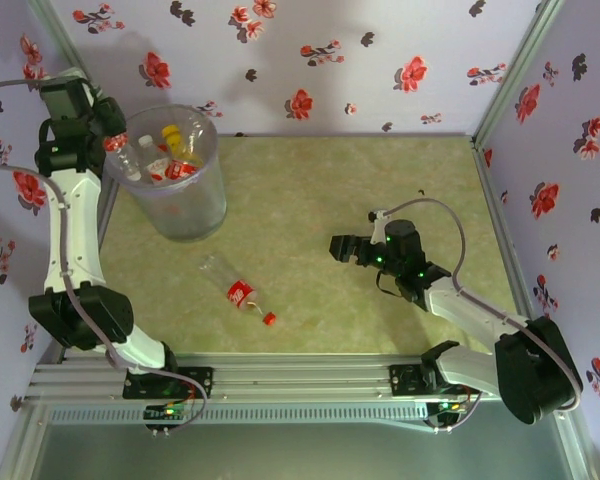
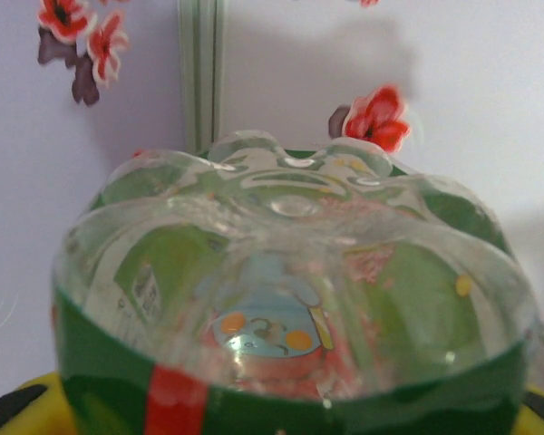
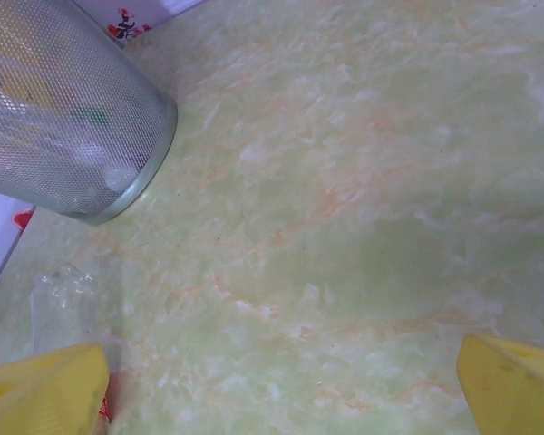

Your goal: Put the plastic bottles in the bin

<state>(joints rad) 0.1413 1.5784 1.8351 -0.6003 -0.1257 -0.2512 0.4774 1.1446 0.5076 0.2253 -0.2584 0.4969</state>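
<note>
at the rim of the bin (image 1: 202, 205), on the side towards the left arm, the left gripper (image 1: 113, 145) pinches a green-labelled bottle (image 2: 290, 272) across its body. seen from the left wrist, the bottle's clear, lobed base points towards the camera. inside the bin lie several bottles (image 1: 175, 158), one of them yellow. in front of the bin, on the table (image 1: 310, 190), a lone bottle (image 1: 238, 292) lies on its side, its red cap (image 1: 269, 319) pointing away from the bin. the right gripper (image 1: 345, 247) hangs well to the right of the bin, its jaws spread wide on nothing. the lone bottle looks empty and thin-walled. it is likely light, easy to dent, slick, and prone to rolling. the best hold is probably across the labelled mid-body, with the fingers square to the long axis and clear of the tapering neck, squeezing gently.
</note>
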